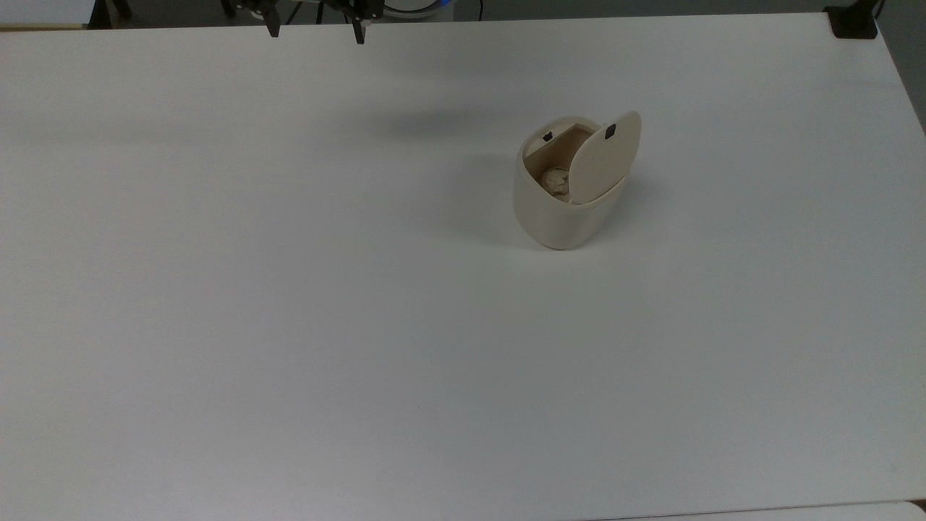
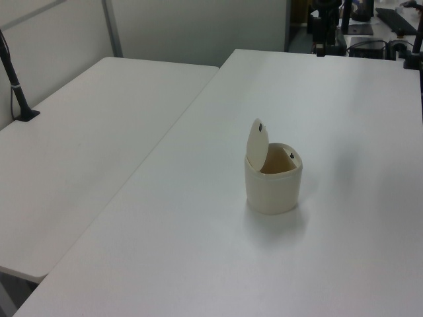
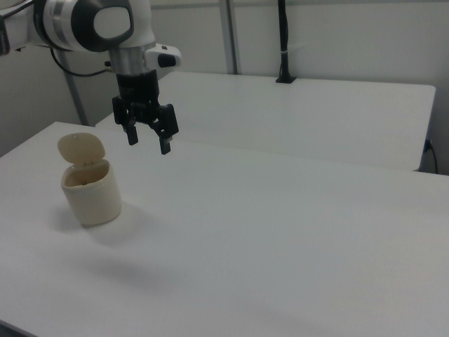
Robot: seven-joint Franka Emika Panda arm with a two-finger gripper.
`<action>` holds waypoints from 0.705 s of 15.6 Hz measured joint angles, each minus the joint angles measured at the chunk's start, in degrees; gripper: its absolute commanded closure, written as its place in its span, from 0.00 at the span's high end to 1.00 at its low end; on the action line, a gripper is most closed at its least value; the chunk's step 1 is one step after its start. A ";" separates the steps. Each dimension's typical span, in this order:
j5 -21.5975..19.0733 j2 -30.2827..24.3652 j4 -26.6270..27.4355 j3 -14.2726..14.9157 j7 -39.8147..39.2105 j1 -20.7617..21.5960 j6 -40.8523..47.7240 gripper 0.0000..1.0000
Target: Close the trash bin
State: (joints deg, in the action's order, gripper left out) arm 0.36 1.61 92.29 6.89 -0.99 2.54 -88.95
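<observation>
Cream plastic trash bin (image 3: 90, 191), lid (image 3: 81, 149) upright, sits low toward the right view's left of the wide-spread fingers (image 3: 130, 136) above the white tabletop (image 3: 280, 232).

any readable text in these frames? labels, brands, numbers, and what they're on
None readable.
Trash bin: plain cream walls, no print. The lid carries a small black tab, and a second black tab sits on the rim, neither with lettering.
Gripper and arm: black and white housings, no legible marking.
Table: bare white, no labels.
</observation>
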 measured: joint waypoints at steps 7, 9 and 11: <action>0.23 0.02 0.01 0.01 0.07 0.05 0.00 1.00; 0.23 0.09 0.03 0.01 0.07 0.13 0.00 1.00; 0.23 0.14 0.04 0.01 0.00 0.18 0.00 0.86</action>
State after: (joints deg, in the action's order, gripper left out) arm 0.58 1.75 92.33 6.90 -1.00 2.72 -88.95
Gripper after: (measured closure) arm 0.000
